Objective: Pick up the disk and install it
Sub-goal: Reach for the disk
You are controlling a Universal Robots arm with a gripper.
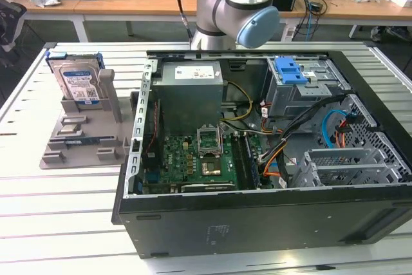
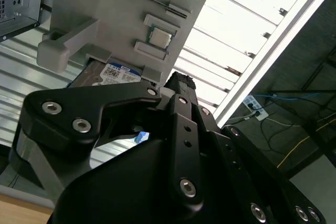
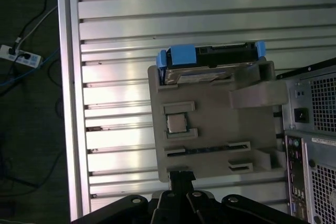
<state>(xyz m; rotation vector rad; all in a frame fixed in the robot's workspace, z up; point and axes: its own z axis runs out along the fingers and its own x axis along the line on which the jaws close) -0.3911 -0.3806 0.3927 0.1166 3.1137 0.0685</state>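
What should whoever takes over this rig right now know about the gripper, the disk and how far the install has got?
Gripper: in the first wrist view it points at the grey holder, at the end away from the disk, and is clear of the disk.
Disk: stands on edge in the holder, on the table, at the exterior view's left of the open case.
Done: nothing yet; the disk is not picked up.
Left: the whole job, pick-up and install. The drive bay sits inside the case, toward the exterior view's right.
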